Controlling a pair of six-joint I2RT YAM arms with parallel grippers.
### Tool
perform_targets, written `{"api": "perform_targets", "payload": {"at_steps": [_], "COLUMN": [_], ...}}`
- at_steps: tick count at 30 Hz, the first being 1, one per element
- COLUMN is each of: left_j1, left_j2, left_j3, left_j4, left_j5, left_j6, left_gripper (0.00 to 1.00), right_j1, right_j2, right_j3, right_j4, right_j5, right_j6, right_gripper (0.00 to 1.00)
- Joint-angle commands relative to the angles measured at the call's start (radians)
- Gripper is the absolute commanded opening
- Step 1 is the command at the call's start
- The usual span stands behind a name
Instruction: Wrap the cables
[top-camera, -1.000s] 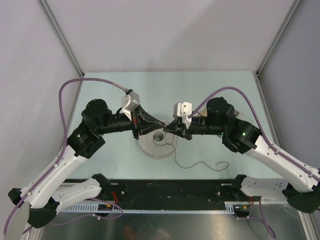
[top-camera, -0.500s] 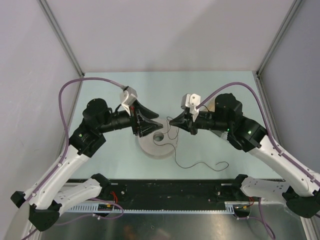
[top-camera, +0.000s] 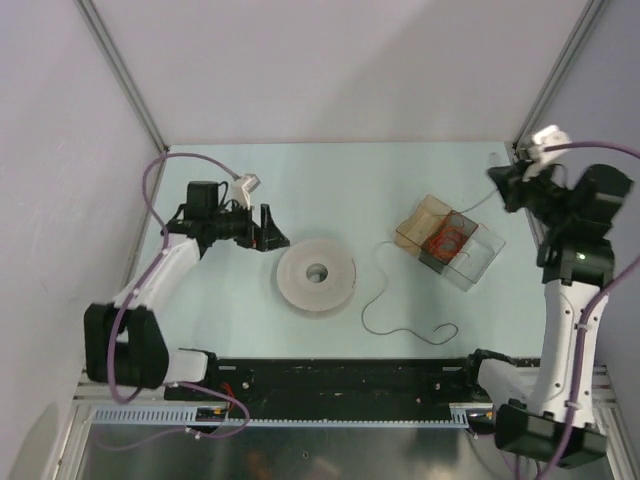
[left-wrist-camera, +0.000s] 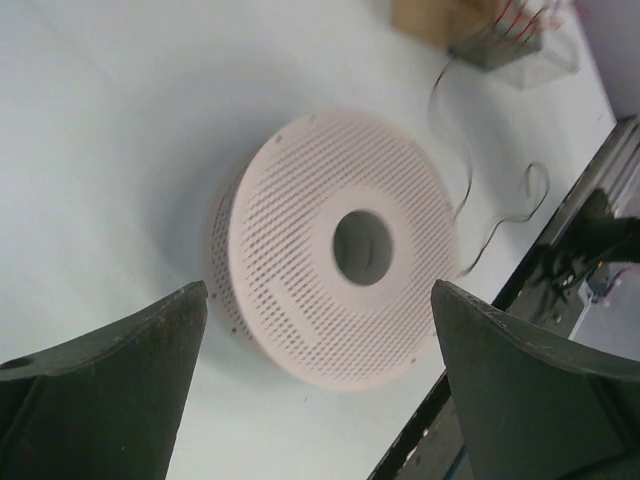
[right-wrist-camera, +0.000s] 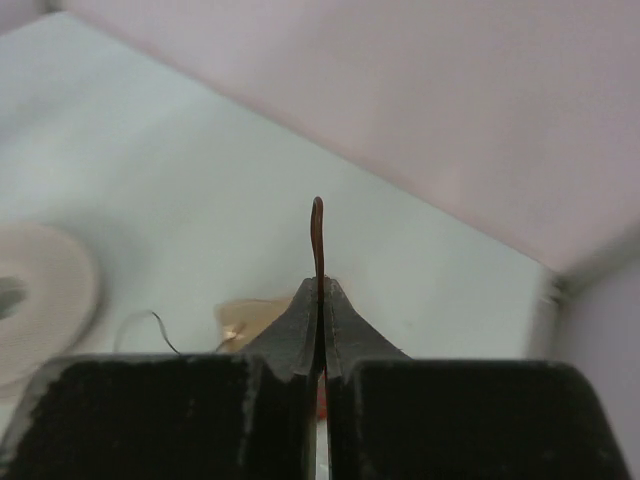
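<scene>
The white perforated spool (top-camera: 316, 275) lies flat on the table, with nothing visibly wound on it. The cable (top-camera: 364, 312), a thin dark wire, snakes over the table right of the spool and rises past a clear box toward my right gripper (top-camera: 505, 188). That gripper hangs at the far right and is shut on the cable's end; in the right wrist view the brown tip (right-wrist-camera: 317, 225) sticks out above the closed gripper (right-wrist-camera: 320, 285). My left gripper (top-camera: 270, 235) stands open just left of the spool. In the left wrist view the spool (left-wrist-camera: 300, 250) lies beyond the open gripper (left-wrist-camera: 315, 300), apart from both fingers.
A clear plastic box (top-camera: 478, 262) with an amber part and a small orange-red wire coil (top-camera: 443, 243) stands right of the spool, under the raised stretch of cable. The black rail (top-camera: 350, 375) runs along the near edge. Walls close in the back and the sides.
Both arms have pulled away from the spool. The left gripper opened and drew back to the left. The right gripper, still shut, swung far right with the cable's end, uncovering the box.
</scene>
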Motion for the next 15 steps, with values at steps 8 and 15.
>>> {"api": "perform_targets", "payload": {"at_steps": [8,15], "left_j1": [0.017,0.015], "left_j2": [0.376,0.487], "left_j3": [0.049,0.054], "left_j4": [-0.062,-0.045], "left_j5": [0.135,0.275], "left_j6": [0.185,0.210], "left_gripper": [0.96,0.78], "right_j1": [-0.477,-0.436], "right_j2": [-0.070,-0.052], "right_j3": [0.056,0.054], "right_j4": [-0.059,-0.103], "right_j5": [-0.428,-0.501], "right_j6": [-0.003,0.061], "right_gripper": [0.00,0.00]}}
